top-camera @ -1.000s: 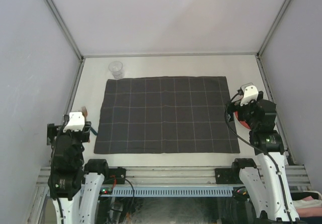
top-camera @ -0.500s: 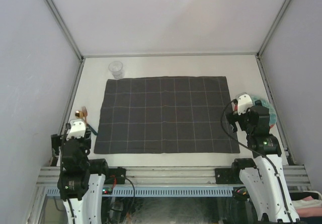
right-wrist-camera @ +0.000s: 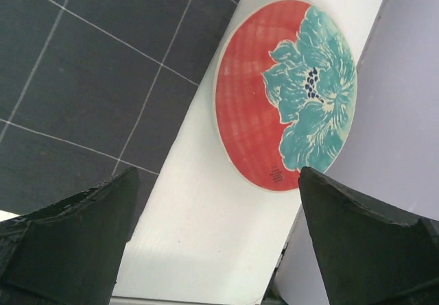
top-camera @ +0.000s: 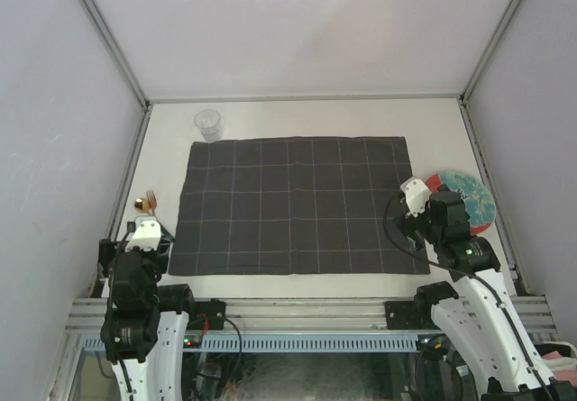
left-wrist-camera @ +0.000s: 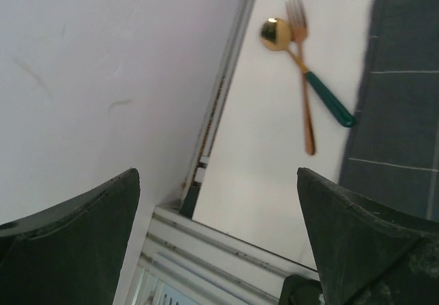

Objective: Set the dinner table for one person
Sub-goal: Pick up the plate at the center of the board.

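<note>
Both arms drawn back to near edge, left end effector and right end effector wide open, empty, uncovering round red teal-flowered plate right of dark grey checked cloth, gold fork and green-handled gold spoon left, all on flat off-white desk, so nothing laid yet.

cnt: cup x1 | cloth x1 | plate x1 | fork x1 | spoon x1

1. The left gripper now sits nearer the near edge, baring the bowl of the gold green-handled spoon.
2. The right gripper is now nearer and further left, uncovering most of the round red plate with a teal flower.
</note>
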You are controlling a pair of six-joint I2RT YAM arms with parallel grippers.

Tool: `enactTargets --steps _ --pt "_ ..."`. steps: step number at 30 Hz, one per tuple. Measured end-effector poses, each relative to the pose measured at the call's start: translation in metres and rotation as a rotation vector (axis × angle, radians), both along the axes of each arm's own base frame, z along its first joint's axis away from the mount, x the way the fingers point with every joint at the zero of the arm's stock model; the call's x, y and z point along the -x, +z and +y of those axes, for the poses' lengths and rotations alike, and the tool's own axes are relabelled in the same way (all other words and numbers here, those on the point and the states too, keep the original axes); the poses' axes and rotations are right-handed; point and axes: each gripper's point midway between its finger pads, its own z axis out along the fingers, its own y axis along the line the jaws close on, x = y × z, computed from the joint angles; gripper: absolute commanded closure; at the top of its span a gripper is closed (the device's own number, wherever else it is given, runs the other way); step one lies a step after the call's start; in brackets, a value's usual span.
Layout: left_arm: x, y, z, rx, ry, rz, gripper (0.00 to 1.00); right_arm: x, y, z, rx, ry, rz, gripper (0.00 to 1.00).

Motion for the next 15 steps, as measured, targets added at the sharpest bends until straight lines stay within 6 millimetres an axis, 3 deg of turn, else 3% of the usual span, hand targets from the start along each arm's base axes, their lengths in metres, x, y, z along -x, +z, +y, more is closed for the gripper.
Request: enactTargets --steps 11,15 --pt "-0.008 -0.011 -0.02 0.05 -0.123 0.032 0.0 0.0 0.003 0.03 -0.083 0.107 0.011 0.0" --pt "-0.008 -0.011 -0.02 0.052 -0.124 0.032 0.0 -0.02 0.018 0.053 -0.115 0.211 0.067 0.0"
